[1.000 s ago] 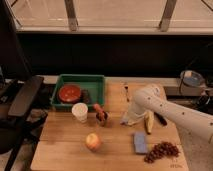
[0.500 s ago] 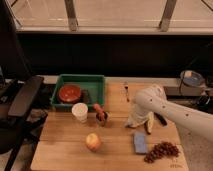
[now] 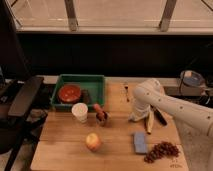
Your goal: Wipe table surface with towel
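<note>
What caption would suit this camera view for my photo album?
Robot's pincer, shut on the towel, low at the table surface beside a banana; apple, cup, sponge and grapes nearby.

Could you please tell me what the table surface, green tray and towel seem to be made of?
The table surface seems matte tan wood with faint plank lines. The green tray is probably smooth plastic: uniform colour, raised rim. The towel is soft pale cloth, bunched in the shut gripper right of centre.

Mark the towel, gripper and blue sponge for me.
towel (image 3: 134, 118), camera view, lower pale fold.
gripper (image 3: 139, 109), camera view, arm tip, down on the towel.
blue sponge (image 3: 140, 142), camera view, middle of top face.
</note>
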{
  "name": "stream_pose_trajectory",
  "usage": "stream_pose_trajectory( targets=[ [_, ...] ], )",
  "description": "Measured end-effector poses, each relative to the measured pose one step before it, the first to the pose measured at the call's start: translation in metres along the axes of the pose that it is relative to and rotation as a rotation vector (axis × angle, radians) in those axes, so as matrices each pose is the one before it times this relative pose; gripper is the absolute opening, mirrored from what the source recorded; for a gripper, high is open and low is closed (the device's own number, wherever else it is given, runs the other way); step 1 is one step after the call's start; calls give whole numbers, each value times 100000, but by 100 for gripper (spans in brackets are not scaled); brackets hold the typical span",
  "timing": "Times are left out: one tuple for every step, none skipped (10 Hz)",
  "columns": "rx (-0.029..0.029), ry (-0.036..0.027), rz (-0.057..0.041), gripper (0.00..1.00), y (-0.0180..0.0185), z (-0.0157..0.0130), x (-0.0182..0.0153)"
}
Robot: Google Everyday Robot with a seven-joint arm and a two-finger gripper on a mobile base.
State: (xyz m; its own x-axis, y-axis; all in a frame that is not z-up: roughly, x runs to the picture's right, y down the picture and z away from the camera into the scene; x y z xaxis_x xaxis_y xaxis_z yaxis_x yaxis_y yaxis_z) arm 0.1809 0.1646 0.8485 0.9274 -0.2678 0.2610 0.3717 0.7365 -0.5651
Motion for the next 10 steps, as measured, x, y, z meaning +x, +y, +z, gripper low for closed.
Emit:
stream_pose_trajectory(
  targets=[
    [518, -526, -1504, 20, -649, -14, -520],
    [1752, -1966, -1730, 20, -839, -76, -1121],
    [1820, -3549, -2673, 20, -759, -17, -1846],
    [540, -1913, -1035, 20, -49, 80, -1037],
    [57, -3055, -656, 20, 610, 132, -1362],
    [-2307, -4800, 1781, 20, 2842, 431, -1531],
    [-2084, -1408, 2373, 20, 2271, 271, -255],
    [-1503, 269, 3573, 20, 2217, -56, 670],
    [-576, 700, 1960, 20, 1056, -208, 859],
    [-482, 1002, 1780, 20, 895, -303, 1073]
  ],
)
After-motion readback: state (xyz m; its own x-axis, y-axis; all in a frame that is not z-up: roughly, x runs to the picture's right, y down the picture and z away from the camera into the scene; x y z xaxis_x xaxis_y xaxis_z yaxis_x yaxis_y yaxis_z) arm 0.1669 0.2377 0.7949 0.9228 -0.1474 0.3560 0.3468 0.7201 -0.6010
